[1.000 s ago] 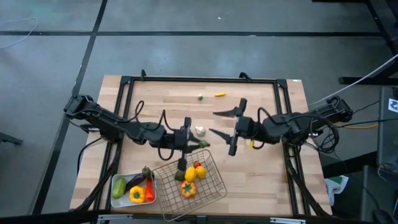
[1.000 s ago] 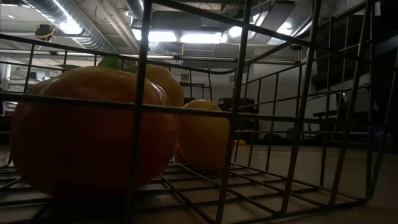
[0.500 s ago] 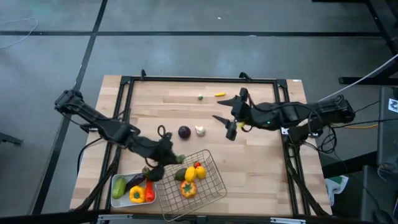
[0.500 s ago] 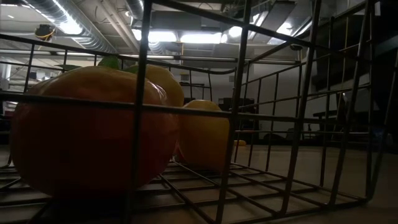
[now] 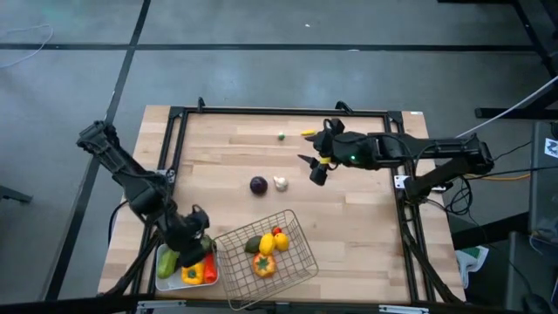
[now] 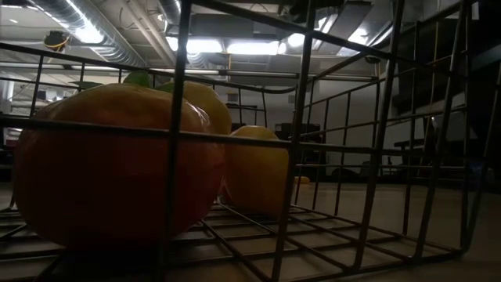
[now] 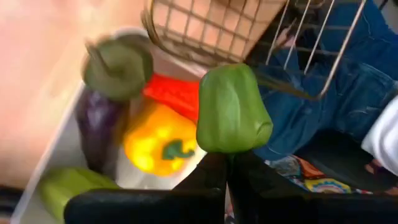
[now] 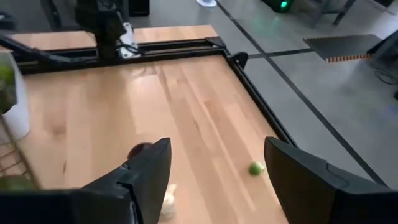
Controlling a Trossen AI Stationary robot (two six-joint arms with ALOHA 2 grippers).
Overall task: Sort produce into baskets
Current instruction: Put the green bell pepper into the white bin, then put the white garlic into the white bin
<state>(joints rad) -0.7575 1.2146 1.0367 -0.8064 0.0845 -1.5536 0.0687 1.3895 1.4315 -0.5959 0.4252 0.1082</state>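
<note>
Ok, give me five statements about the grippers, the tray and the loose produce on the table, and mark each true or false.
1. The left gripper holds a green pepper above the white tray. True.
2. The right gripper grips a lemon. False: it is open and holds nothing.
3. The purple onion lies in the wire basket. False: it lies on the table.
4. The tray holds a yellow pepper. True.
5. The garlic lies beside the onion. True.

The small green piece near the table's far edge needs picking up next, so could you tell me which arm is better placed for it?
The right. Its right gripper hangs open over the far half of the table, near the small green piece, and holds nothing. The left gripper is at the white tray, shut on a green pepper.
</note>
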